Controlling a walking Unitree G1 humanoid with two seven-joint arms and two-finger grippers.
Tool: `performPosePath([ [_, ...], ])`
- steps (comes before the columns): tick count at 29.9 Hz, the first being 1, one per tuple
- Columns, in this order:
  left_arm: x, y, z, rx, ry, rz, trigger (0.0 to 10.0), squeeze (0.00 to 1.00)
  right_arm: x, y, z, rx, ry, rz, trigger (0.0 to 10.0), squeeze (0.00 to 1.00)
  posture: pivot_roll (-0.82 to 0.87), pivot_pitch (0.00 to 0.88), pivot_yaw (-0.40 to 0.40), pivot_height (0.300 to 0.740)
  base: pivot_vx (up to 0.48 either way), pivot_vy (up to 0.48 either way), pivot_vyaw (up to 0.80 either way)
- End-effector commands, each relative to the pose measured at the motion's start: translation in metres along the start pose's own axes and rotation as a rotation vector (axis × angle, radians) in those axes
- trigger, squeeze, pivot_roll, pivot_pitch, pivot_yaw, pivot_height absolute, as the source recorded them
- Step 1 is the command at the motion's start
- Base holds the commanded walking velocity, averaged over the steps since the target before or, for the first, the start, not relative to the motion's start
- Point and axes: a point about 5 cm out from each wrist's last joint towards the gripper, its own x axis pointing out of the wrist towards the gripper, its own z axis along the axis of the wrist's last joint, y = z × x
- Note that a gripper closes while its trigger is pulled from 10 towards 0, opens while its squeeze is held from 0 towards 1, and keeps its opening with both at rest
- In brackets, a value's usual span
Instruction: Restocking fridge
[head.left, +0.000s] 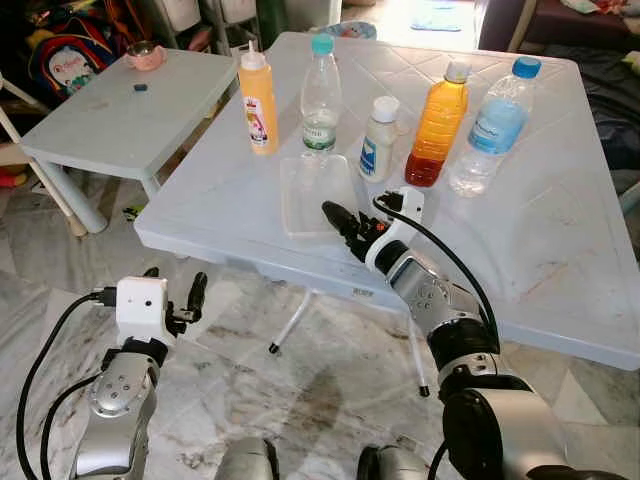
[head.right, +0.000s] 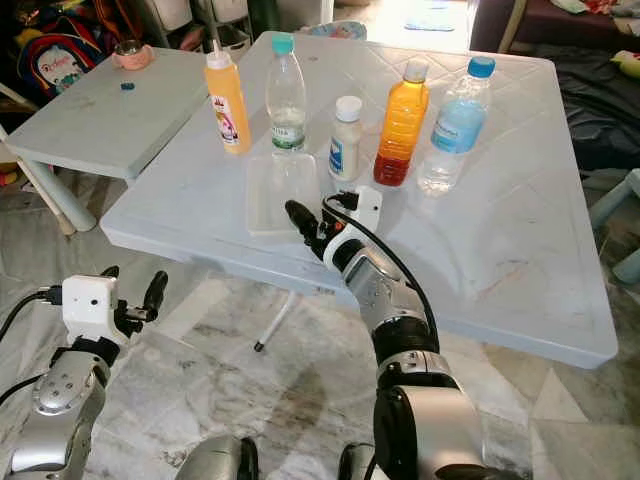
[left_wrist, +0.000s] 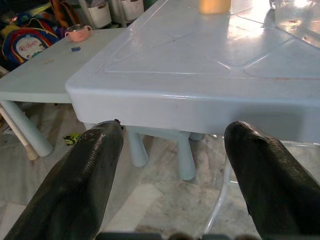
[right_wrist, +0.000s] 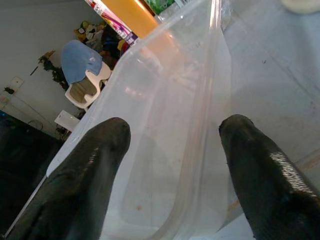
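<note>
As the right tool (head.left: 343, 222) reaches in, fingers spread, the clear tray (head.left: 312, 192) lies at the bench's (head.left: 560, 230) six o'clock edge; light, slippery, thin-walled, I'd say; pinch its near rim.

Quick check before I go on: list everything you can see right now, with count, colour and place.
Large white plastic table: one, carries all the bottles.
Clear plastic rectangular tray: one, transparent, near the table's front edge.
Yellow squeeze bottle with white nozzle: one, leftmost in the row behind the tray.
Clear bottle with teal cap: one, directly behind the tray.
Small white bottle with white cap: one, right of the tray's far end.
Orange-liquid bottle with white cap: one.
Clear water bottle with blue cap: one, rightmost.
Low white side table: one, to the left.
Pink cup: one, on the side table.
Right tool: open, at the tray's near right rim.
Left tool: open, low before the table edge.
</note>
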Motion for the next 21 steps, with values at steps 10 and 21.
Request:
performPosePath([
  [10,0.001,0.0,0.002,0.013,-0.003,-0.005,10.0,0.0,0.002,-0.004,0.002,0.066,-0.002,-0.053,0.0,0.0,0.16,0.074,0.05,0.74,0.0,0.0,0.0],
  [21,0.001,-0.006,-0.003,0.0,0.004,-0.012,10.0,0.0,-0.002,-0.012,-0.001,0.08,0.012,-0.105,0.0,0.0,0.14,0.066,0.044,0.74,0.0,0.0,0.0],
])
